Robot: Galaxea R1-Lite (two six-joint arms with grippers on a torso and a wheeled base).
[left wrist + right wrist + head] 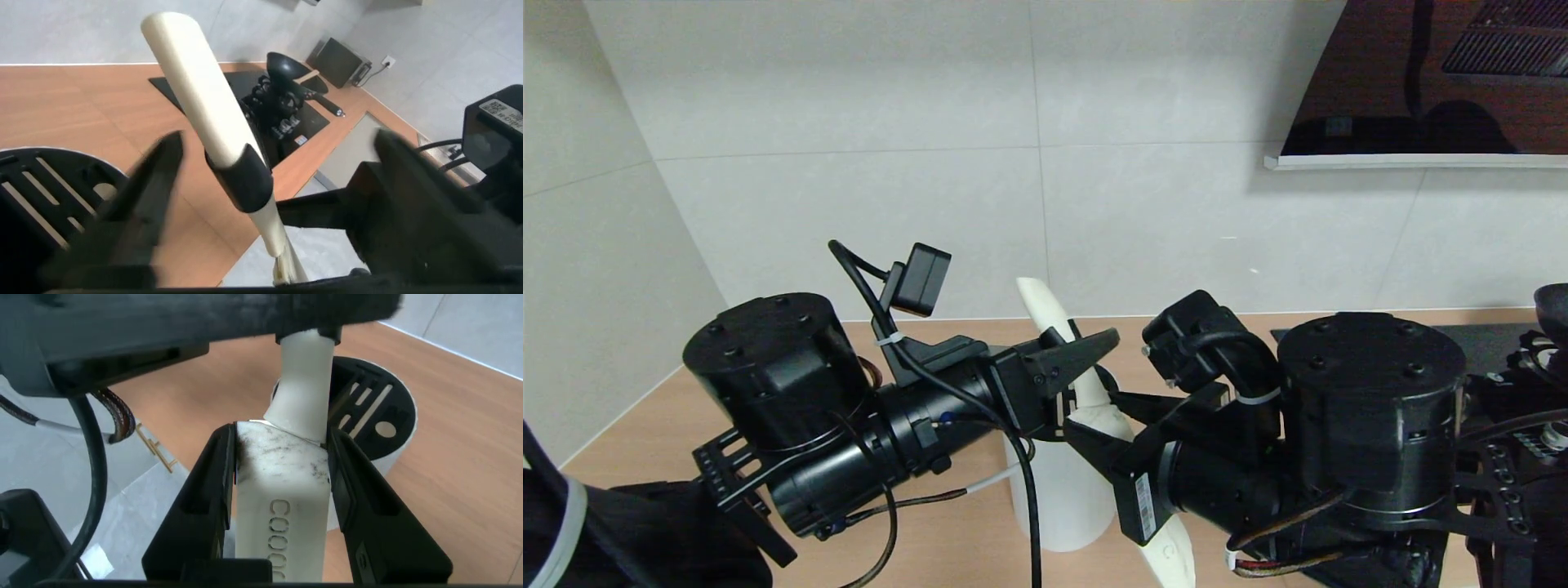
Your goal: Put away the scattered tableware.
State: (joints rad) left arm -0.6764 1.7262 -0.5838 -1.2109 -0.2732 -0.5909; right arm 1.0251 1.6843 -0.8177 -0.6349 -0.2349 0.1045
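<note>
Left tool (278, 151): fingers spread wide apart, one on each side of the utensil's handle, with a clear gap on both sides in the left wrist view. Between those fingers, a cream-white utensil (1036, 304), tilted, its rounded handle end up and away toward the tiled wall (849, 122). Round the shaft, a black band (242, 175), at about the level of the left tool's fingers. Just under both tools, standing upright on the wooden worktop (645, 425), a white cylindrical holder (1058, 498) with a black slotted lid. Utensil above that lid; whether touching it, cannot tell. Right of the left tool and close against it, the right tool (282, 457): fingers clamped on the utensil's wider, flat, speckled part, one finger pressed to each edge. Below the right tool, the utensil's other end sticking out toward the near edge of the head view. Farther right, well apart from both tools, a black cooktop (237, 86) set into the worktop, with dark objects on it too unclear to name.
</note>
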